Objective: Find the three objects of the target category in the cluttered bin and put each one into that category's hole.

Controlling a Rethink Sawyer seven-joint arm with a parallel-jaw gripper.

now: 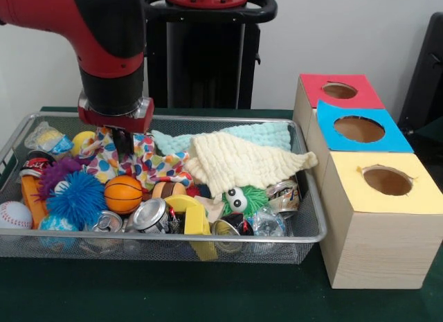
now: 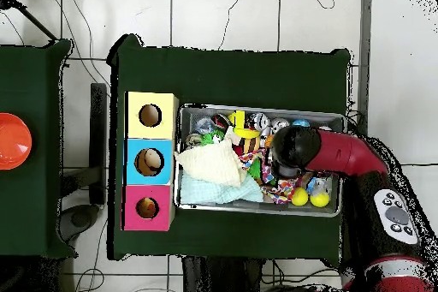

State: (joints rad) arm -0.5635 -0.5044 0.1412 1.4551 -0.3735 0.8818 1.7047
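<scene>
At the bin's (image 1: 313,233) left, end effector (image 1: 123,143) down on polka-dot cloth (image 1: 149,163) (grip indiscernible); next, lift toward a hole (image 1: 358,129).

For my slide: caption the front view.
Sawyer's end effector reaches into the polka-dot cloth in a cluttered wire bin beside three boxes.

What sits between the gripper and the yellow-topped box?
In the front view, the cream cloth and the bin's right rim lie between the gripper and the yellow-topped box.
</scene>
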